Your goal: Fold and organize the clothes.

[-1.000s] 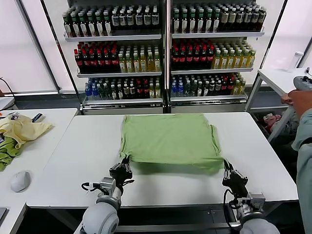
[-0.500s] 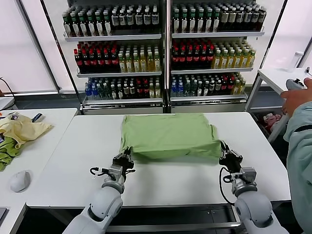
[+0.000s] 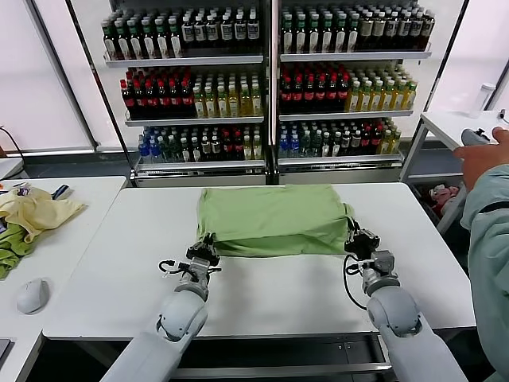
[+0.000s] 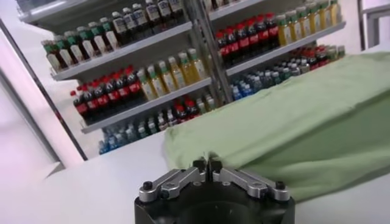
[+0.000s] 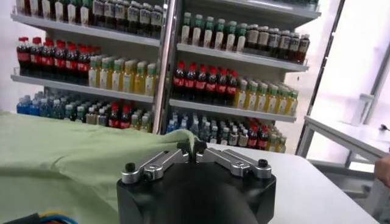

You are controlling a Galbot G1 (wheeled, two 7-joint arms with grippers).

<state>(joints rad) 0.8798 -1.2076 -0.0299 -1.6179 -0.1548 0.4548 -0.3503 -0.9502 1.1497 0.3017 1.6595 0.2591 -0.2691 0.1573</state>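
Note:
The light sage-green T-shirt (image 3: 270,219) lies on the white table (image 3: 111,278), its near part doubled back over itself so the front edge is a fold. My left gripper (image 3: 205,244) sits at the near left corner of that fold, jaws shut on the cloth. In the left wrist view the T-shirt (image 4: 292,115) runs away from the left gripper (image 4: 208,163). My right gripper (image 3: 352,236) is at the near right corner, shut on the cloth. The right wrist view shows the T-shirt (image 5: 55,152) draped over the tips of the right gripper (image 5: 194,146). No print shows.
A pale yellow garment (image 3: 36,211), a darker green cloth (image 3: 9,253) and a mouse (image 3: 32,296) lie on the left side table. A person (image 3: 489,231) stands at the right edge. Bottle shelves (image 3: 270,87) stand behind the table.
Both grippers have moved away from the table's front edge toward the shelves, carrying the shirt's near hem up and over. The shirt now covers less of the table front to back.

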